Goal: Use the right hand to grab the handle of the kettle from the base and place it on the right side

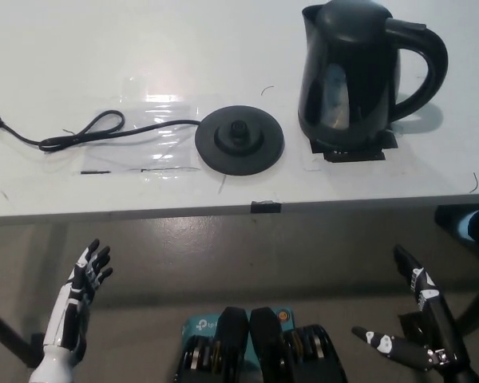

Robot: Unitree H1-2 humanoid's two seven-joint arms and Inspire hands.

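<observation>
Head view, L to R.

L hand (pixel 72 307): white, lower left, below the table edge (pixel 223 209). Released, fingers apart, holds nothing. Resting.

Cord (pixel 80 136): black, lies in a loop on the table's left part and runs R to the base (pixel 239 141). Base is a round black disc near table centre, bare on top, nothing seated on it.

Kettle (pixel 347 72): black, upright, on the table just R of the base and apart from it, standing on black tape marks (pixel 353 152). So it's already off the base and on the R side (task sentence puts it on the base; frame says otherwise). Handle (pixel 423 68) loops off the kettle's R flank, long axis near vertical, opening faces L.

R hand (pixel 419 331): black, lower right, below the table edge, well apart from the kettle. Released too, fingers spread, empty.

Key relation: the handle lies up and slightly R in frame from the R hand, on that hand's own side; R hand is much the nearer. Judgement: placement looks done, no grasp in progress.
</observation>
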